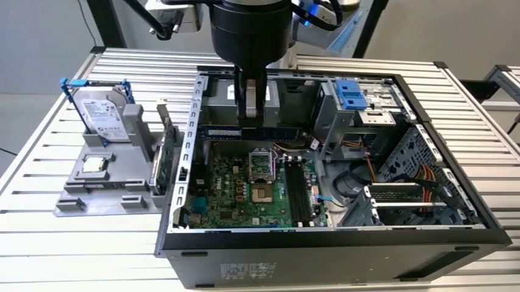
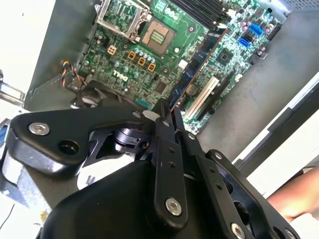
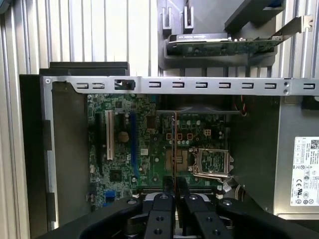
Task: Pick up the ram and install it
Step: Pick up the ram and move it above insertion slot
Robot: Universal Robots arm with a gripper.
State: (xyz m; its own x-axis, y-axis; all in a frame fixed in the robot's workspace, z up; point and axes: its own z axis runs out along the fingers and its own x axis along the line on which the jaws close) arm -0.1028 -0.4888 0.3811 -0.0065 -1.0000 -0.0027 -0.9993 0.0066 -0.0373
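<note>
Ram [image 1: 258, 132]: clenched in gripper [image 1: 250, 123], upper centre of exterior view, over motherboard [image 1: 243, 188]. Pref. kept level, parallel w/ black slots [image 1: 298, 194].

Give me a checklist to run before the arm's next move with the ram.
1. Grip: fingers shut on the ram, ok.
2. Ram clear of the motherboard: ok, held above it.
3. Ram lined up with the black slots: not ok, it lies crosswise to them.
4. Slots empty: ok.
5. Slot latches open: cannot tell.
6. Person's hand outside the computer case: ok.
</note>
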